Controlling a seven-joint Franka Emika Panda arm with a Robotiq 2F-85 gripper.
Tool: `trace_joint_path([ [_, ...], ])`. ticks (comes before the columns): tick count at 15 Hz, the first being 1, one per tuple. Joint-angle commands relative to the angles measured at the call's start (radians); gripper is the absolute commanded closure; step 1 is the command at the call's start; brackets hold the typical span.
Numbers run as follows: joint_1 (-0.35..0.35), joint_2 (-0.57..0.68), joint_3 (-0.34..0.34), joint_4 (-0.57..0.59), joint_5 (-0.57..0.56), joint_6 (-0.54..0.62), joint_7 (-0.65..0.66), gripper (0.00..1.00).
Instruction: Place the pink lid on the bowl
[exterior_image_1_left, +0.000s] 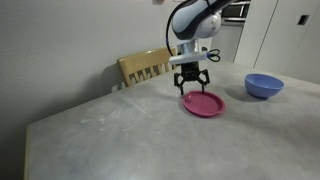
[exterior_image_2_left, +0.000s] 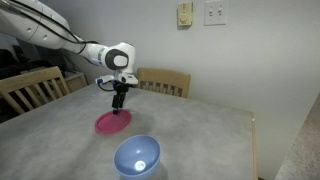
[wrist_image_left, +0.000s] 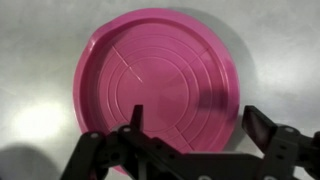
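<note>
Your arm (exterior_image_2_left: 55, 38) is white, built of smooth rounded segments with darker bands at the joints; a dark round cap marks its wrist housing; your gripper (exterior_image_1_left: 192, 86) is black, with angular, linked fingers (wrist_image_left: 262, 128).

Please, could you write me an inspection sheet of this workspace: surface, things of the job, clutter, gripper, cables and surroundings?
Surface: grey mottled tabletop, it looks flat and dry.
Job's things: flat round magenta-pink plastic lid lies on the table, rim up; small round periwinkle-blue plastic bowl stands apart from it, uncovered.
Clutter: nothing seen.
Gripper: black Robotiq gripper is open over the lid's edge. In the wrist view one finger is inside the rim and one outside. Contact cannot be told.
Cables: a black cable runs along the arm to the wrist.
Surroundings: wooden chairs behind the table; wall plates above.
</note>
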Motion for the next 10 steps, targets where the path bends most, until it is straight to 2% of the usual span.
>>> trace_joint_path([
  [1,-0.023,0.076,0.012,0.137,0.004,-0.077,0.067,0.0],
  [5,-0.024,0.122,0.012,0.222,-0.016,-0.12,0.099,0.0],
  [10,-0.035,0.163,0.015,0.253,-0.02,-0.137,0.1,0.0],
])
